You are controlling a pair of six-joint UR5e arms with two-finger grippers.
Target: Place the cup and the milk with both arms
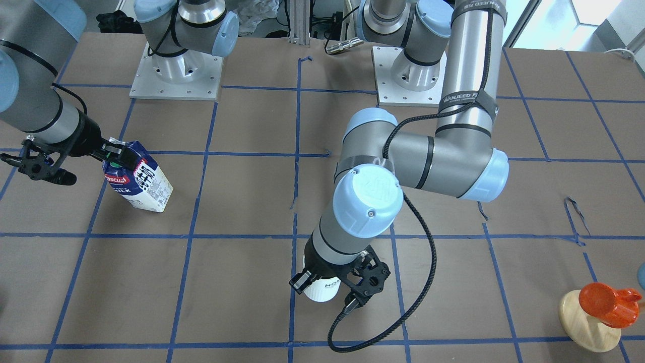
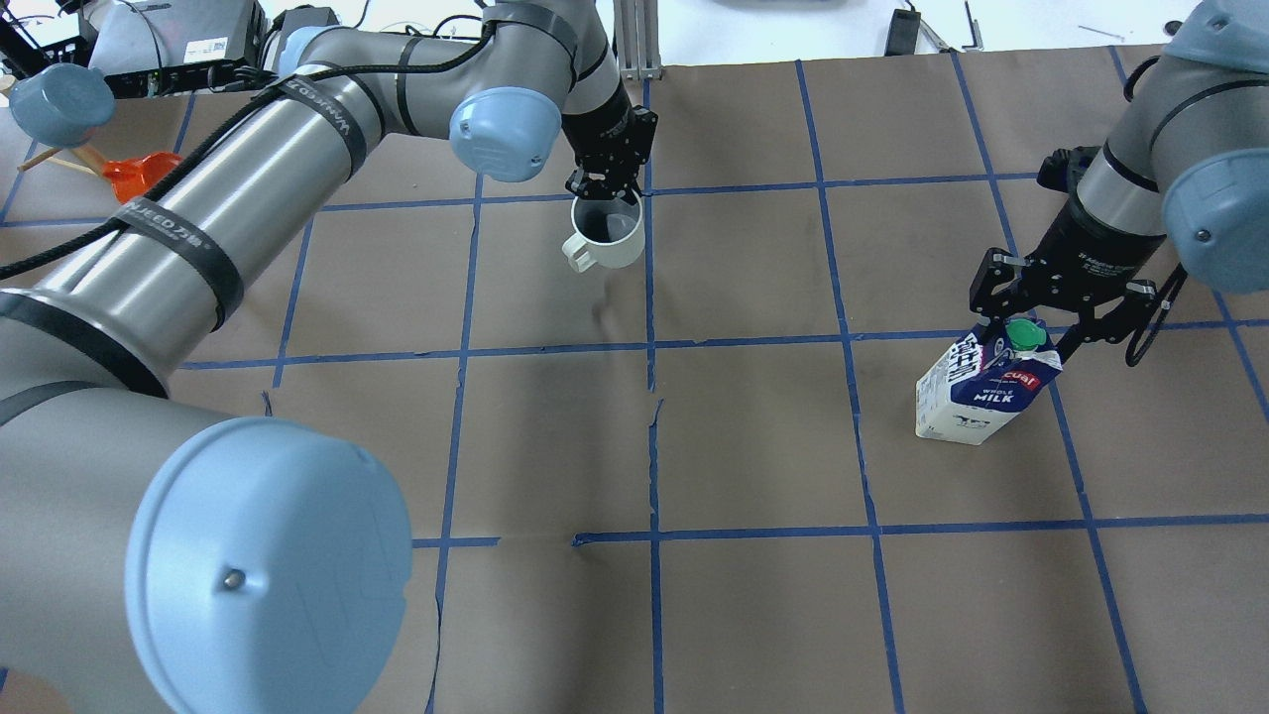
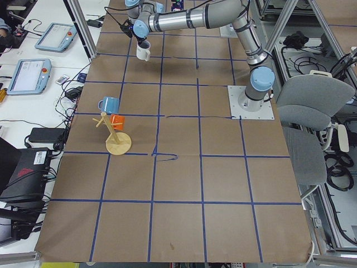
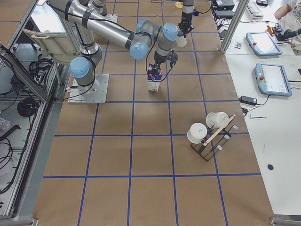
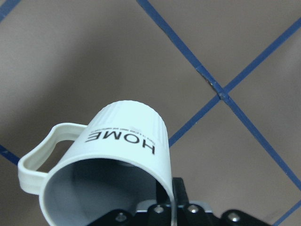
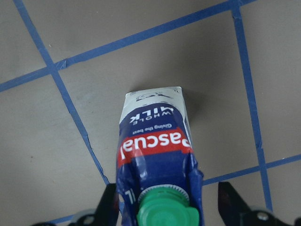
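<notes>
Pinching the rim of the cup (image 5: 127,136) on the side away from its handle (image 5: 28,162), the left gripper (image 2: 607,198) is clamping on the wall and hanging the cup mouth-up over the table (image 2: 753,446). The cup is sitting nearer the operators' edge than the robot's edge, about on the middle line. A shadow below is suggesting it is off the surface.

Right gripper (image 2: 1026,327): jaws are standing apart, straddling the top of the milk carton (image 6: 155,136). One finger (image 6: 230,202) is showing a clear gap; the other is lying close against the opposite side, contact not resolvable. The carton is standing on its base on the robot's right half, roughly midway between the two long edges.

Handling, judged: the cup is looking stiff, glazed and breakable, and a rim pinch is leaving it free to swing, so set-down is calling for a slow descent. The carton is looking light, with walls soft enough to dent. The folded ridge below the green cap (image 6: 164,214) is offering the firmest hold, with modest squeeze. Being tall and narrow, it is risking a tip if nudged sideways.
</notes>
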